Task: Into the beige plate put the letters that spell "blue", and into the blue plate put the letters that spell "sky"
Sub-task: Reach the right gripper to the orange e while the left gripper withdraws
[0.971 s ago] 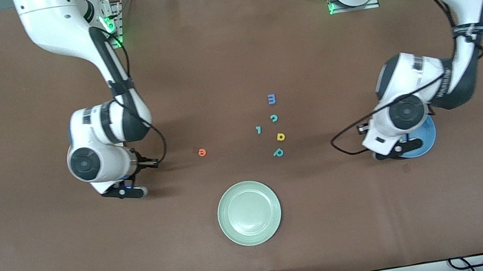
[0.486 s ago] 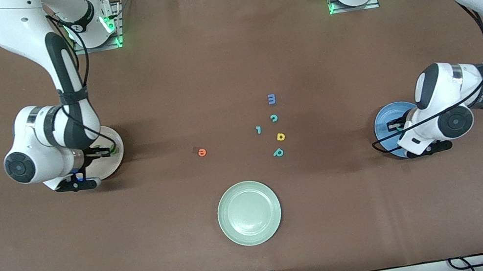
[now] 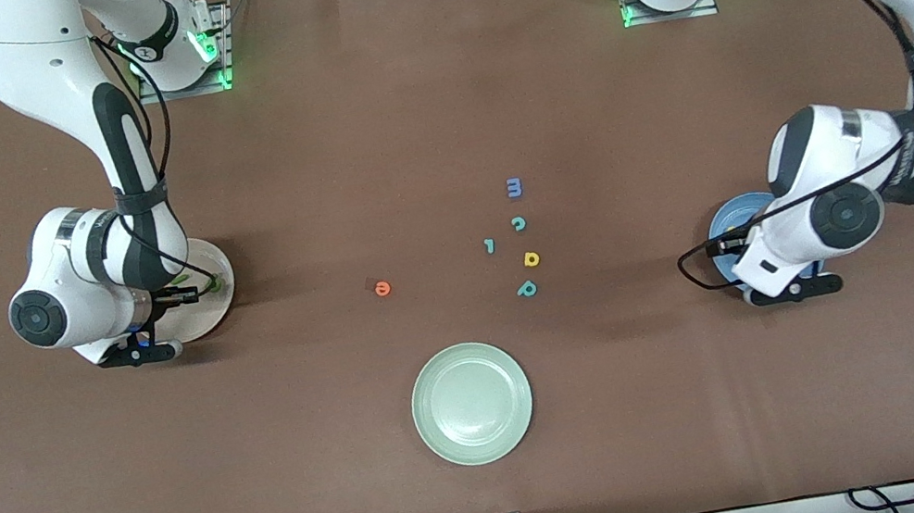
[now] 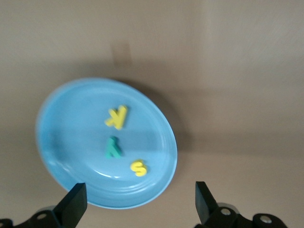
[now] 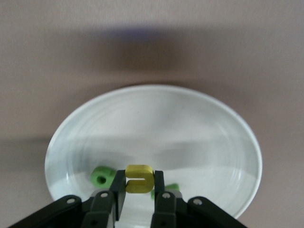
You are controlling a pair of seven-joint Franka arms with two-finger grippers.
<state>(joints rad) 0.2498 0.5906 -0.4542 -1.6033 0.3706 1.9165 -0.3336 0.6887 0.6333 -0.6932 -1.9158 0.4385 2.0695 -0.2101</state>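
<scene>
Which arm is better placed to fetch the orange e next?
Right, probably: the e lies toward its end, nearer the beige plate. The right end effector must first drop the u held over that plate. The left end effector, open, is over the blue plate.

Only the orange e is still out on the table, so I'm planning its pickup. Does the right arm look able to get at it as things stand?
Probably not yet: the right end effector is over the beige plate, its fingers around the yellow u. Otherwise the way looks free: the orange e lies alone on bare table, toward the right arm's end.

Pale green plate (image 3: 472, 403) sits nearest the camera; purple m (image 3: 513, 187), teal c (image 3: 518, 224), teal p (image 3: 527, 288), yellow d (image 3: 531, 258) cluster mid-table (image 3: 395, 117).
</scene>
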